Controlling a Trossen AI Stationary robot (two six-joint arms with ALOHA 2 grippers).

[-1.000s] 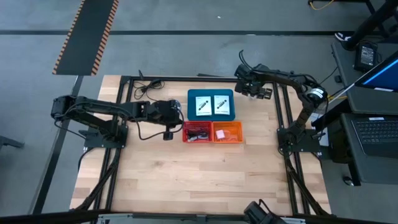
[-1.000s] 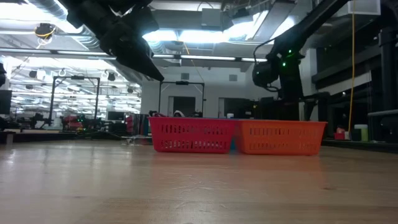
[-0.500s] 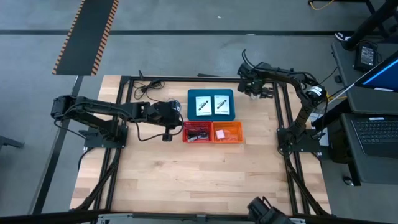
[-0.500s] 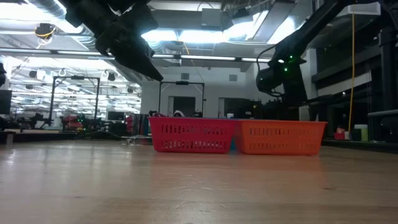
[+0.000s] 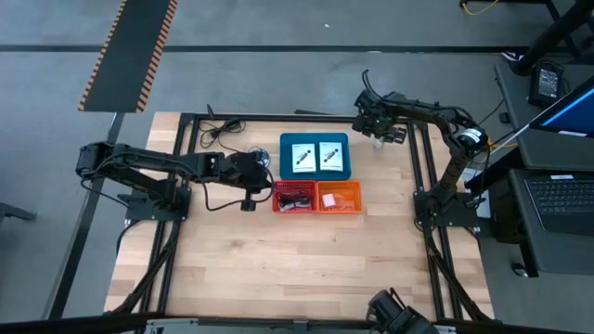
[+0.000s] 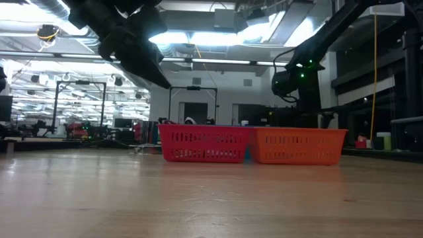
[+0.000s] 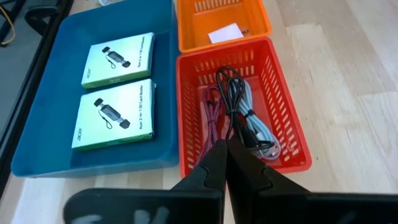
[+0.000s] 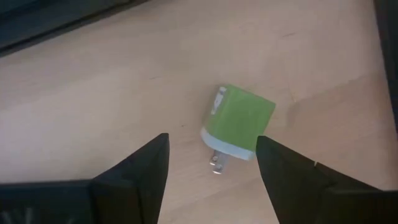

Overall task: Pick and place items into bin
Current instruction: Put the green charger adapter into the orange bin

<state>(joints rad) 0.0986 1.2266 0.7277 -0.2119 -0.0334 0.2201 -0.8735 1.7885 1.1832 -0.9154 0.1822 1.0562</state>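
A small green cube with a white face and metal prongs (image 8: pixel 237 127) lies on its side on the wood at the table's far right. My right gripper (image 8: pixel 211 165) hovers over it, open, one finger on either side, not touching; in the high view it is at the far right (image 5: pixel 379 130). My left gripper (image 7: pixel 225 155) is shut and empty, just left of the red basket (image 7: pixel 289 134), which holds cables (image 7: pixel 239 115). Two white boxes (image 7: pixel 115 87) lie flat in the blue tray (image 7: pixel 43 118). A pale item (image 7: pixel 225 32) lies in the orange basket (image 7: pixel 261 18).
The blue tray (image 5: pixel 316 156), the red basket (image 5: pixel 294 197) and the orange basket (image 5: pixel 339 196) sit together at the table's middle. A black frame rail (image 5: pixel 408 139) runs near my right gripper. Black cables (image 5: pixel 218 130) lie at the far left. Bare wood lies toward the near edge.
My right gripper has moved a little toward the table's far edge and stands over the green cube. My left gripper has kept still.
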